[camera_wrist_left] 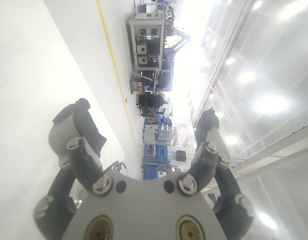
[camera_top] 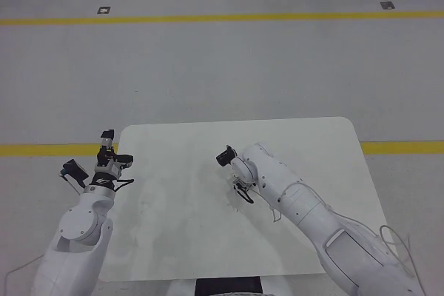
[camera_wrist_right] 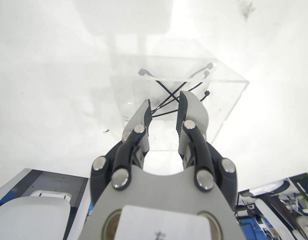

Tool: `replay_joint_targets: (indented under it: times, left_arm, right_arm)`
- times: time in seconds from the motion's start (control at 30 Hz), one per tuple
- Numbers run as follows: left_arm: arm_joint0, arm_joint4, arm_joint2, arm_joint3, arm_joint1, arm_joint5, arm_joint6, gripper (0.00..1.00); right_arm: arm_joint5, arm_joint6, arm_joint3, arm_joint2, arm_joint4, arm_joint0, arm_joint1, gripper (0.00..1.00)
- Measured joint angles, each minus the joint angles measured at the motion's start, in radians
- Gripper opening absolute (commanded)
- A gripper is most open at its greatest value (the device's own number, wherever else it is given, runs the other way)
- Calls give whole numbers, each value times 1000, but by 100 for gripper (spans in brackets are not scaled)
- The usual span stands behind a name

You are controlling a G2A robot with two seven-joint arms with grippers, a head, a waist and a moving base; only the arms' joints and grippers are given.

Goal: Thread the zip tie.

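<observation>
**A:** What do the zip ties (camera_wrist_right: 172, 94) look like?

**B:** They are thin black straps, each with a small blocky head at one end. Several lie loose and crossed over one another on the floor of a clear box (camera_wrist_right: 226, 81). Most of the heads are near one wall.

**A:** Where is that box?

**B:** It stands about mid-table (camera_top: 318, 148), well away from all four edges. The right gripper (camera_wrist_right: 165, 103) hangs over its open top with the jaws apart and nothing between them. The tips line up with the crossing straps. I cannot tell whether they are below the rim.

**A:** And the other claw?

**B:** The left gripper (camera_wrist_left: 145, 109) is at the table's left edge, well apart from the box. Its jaws are spread wide and it holds nothing.

**A:** What does one view give that another doesn't?

**B:** The top view places both arms on the surface, but the right arm lies over the box there. The right wrist view gives the straps, their heads and the see-through walls. The left wrist view looks past a rounded table corner to a yellow floor line (camera_wrist_left: 111, 51) and equipment racks (camera_wrist_left: 146, 43) beyond it.
</observation>
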Motion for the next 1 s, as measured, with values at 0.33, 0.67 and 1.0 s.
replay_joint_targets:
  times: [0.33, 0.67, 1.0]
  left_arm:
    - [0, 0, 0, 0, 0, 0, 0, 100]
    - [0, 0, 0, 0, 0, 0, 0, 100]
    - [0, 0, 0, 0, 0, 0, 0, 100]
  right_arm:
    - [-2, -12, 41, -9, 1, 16, -18, 0]
    - [9, 1, -4, 8, -30, 1, -15, 0]
    - [4, 43, -148, 69, -86, -53, 19, 0]
